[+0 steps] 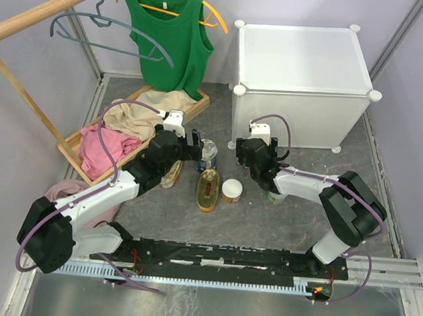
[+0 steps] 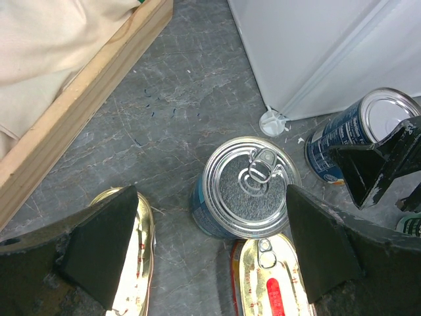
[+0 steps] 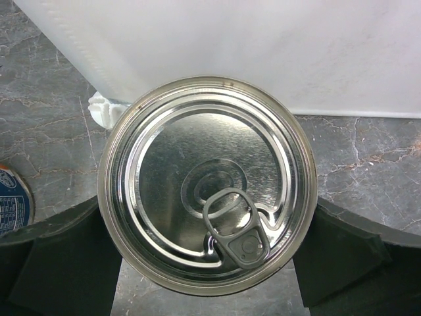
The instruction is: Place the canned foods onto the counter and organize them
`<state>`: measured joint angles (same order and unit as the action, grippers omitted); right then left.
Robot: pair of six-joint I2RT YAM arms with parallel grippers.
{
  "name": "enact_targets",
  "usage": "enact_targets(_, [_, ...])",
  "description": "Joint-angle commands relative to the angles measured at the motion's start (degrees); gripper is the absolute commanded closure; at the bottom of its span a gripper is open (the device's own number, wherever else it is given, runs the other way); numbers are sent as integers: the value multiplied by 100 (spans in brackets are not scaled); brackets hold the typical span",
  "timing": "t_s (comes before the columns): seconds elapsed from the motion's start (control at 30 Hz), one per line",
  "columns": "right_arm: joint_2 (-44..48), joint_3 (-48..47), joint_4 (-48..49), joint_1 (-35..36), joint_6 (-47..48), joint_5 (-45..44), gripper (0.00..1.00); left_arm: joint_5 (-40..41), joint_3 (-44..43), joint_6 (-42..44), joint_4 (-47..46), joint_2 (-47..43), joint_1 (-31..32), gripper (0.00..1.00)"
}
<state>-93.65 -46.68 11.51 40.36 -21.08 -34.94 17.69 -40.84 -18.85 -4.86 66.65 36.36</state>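
Note:
My left gripper (image 1: 196, 143) (image 2: 210, 204) is open, its jaws wide apart just short of a tall blue-labelled tin (image 1: 207, 155) (image 2: 247, 187) standing upright. Flat oval yellow-red tins lie either side of it: one (image 1: 209, 189) (image 2: 270, 283) in front, one (image 1: 171, 175) (image 2: 135, 257) partly under my left arm. My right gripper (image 1: 252, 160) (image 3: 207, 257) is shut on the second tall tin (image 3: 207, 184) (image 2: 358, 131), close to the counter's (image 1: 304, 55) front-left foot. A small white-lidded orange can (image 1: 231, 191) stands in the middle. The green can (image 1: 274, 196) peeks out under my right arm.
A shallow wooden tray (image 1: 200, 102) of clothes lies at the left. A green top (image 1: 170, 30) and a grey hanger (image 1: 108, 25) hang from a wooden rail (image 1: 39, 18) at the back left. Walls close in the grey floor on both sides.

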Motion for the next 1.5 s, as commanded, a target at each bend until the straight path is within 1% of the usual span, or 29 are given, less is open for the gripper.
enact_targets(0.0, [166,152,-99,-25,210,68,93,-9,74,-302,-329,-200,-32,1])
enact_targets(0.03, [234,166,-140,-28,202,110,99,-11,89,-316,-339,-209,-32,1])
enact_targets(0.07, [292,160,-202,-15,201,145,99,-8,100,-325,-344,-211,-32,1])
enact_targets(0.4, [1012,121,-711,82,251,274,99,-35,164,-365,-356,-400,-31,1])
enact_targets(1.03, [2024,-154,-1462,554,479,71,99,3,273,-374,-345,-640,-32,1])
enact_targets(1.23, [2360,-491,-1916,714,518,57,99,7,244,-366,-325,-640,-34,1])
enact_targets(1.47, [2676,-1238,-2662,871,676,100,99,9,187,-340,-297,-623,-39,1])
